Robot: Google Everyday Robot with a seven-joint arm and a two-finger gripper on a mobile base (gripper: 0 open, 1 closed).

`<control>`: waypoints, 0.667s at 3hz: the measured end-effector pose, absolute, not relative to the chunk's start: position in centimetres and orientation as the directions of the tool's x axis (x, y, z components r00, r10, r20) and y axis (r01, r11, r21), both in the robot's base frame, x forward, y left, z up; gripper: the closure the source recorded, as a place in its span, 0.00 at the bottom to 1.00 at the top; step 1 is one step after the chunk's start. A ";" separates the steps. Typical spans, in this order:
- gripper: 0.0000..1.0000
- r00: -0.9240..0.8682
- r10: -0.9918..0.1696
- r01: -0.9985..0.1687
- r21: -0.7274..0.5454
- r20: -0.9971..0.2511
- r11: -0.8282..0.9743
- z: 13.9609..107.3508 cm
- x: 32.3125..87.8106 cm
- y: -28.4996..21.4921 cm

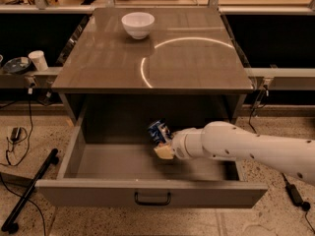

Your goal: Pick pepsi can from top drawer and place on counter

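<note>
As the drawer stands pulled open across the lower half of the camera view, the gripper sits inside it, just below and against the can, a little right of centre near the drawer's middle. The can is tilted, not upright. The gripper is clamped on it, not only resting against it. The white arm enters from the right edge of the frame and crosses the drawer's right side. Above, the counter fills the upper middle of the frame, with a bowl at its upper left.

The step in hand appears to be securing and lifting the can. Doing it well calls for a firm, centred hold before any rise. The can should then come forward, clear of the counter's front edge, since a tilted can could slip or strike the overhang.
</note>
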State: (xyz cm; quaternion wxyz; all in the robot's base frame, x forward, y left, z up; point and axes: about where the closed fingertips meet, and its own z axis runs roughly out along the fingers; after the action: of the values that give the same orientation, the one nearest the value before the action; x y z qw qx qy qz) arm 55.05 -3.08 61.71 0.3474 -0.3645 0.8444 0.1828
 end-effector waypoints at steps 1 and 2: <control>1.00 -0.462 -0.484 -0.769 0.064 -0.743 0.636 63.3 54.7 -3.0; 1.00 -0.427 -0.484 -0.790 0.054 -0.764 0.611 65.3 54.2 -2.9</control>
State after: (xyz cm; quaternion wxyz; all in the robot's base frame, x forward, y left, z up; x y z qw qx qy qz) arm 54.16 -2.94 65.26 0.3676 -0.3890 0.8188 0.2079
